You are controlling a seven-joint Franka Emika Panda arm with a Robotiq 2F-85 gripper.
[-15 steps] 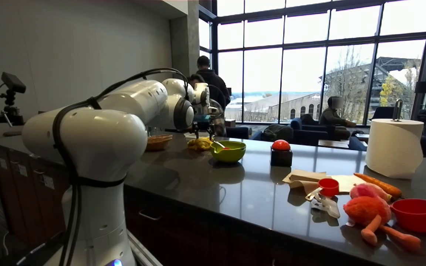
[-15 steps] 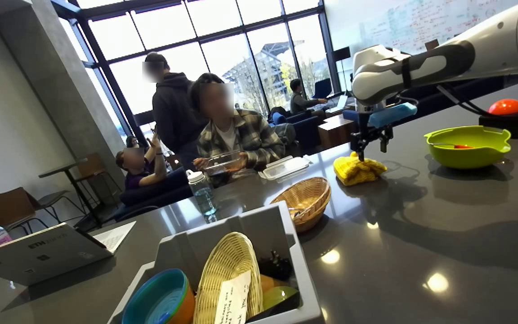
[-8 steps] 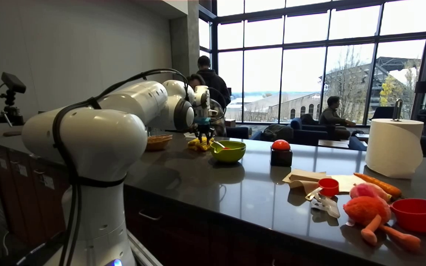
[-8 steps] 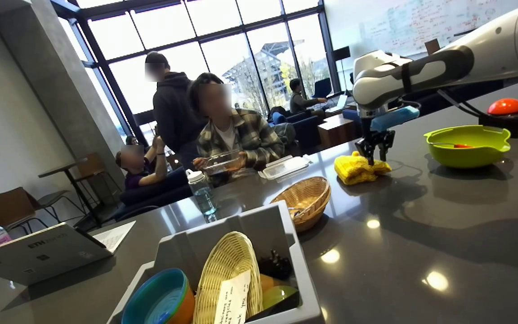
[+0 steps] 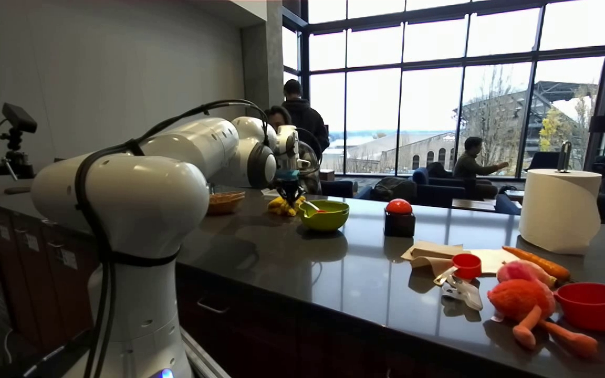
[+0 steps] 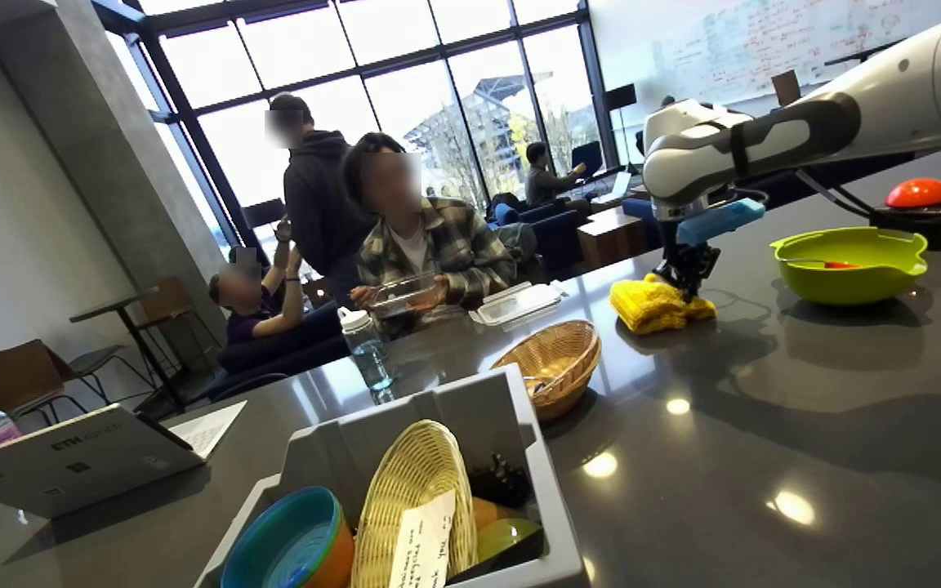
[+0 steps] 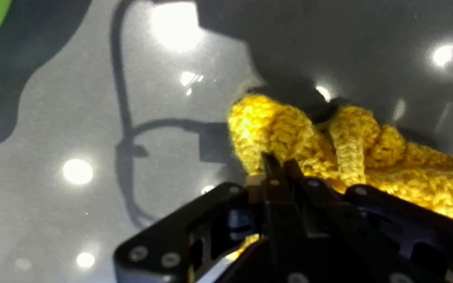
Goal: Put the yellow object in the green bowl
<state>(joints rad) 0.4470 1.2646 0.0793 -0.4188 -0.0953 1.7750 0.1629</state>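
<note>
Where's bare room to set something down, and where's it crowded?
Bare: counter bordered by gray bin, yellow object and green bowl; also between that bowl and black box. Crowded: under the gripper; around plush toy, carrot, red bowl.

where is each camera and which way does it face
An exterior view: beside the robot's base, facing windows; arm and tool show.
An exterior view: behind a grey bin, facing windows and whiteboard; forearm and tool show.
Wrist view: behind the tool, facing down at the yellow object; fingers show.
Both exterior views share the green bowl.
</note>
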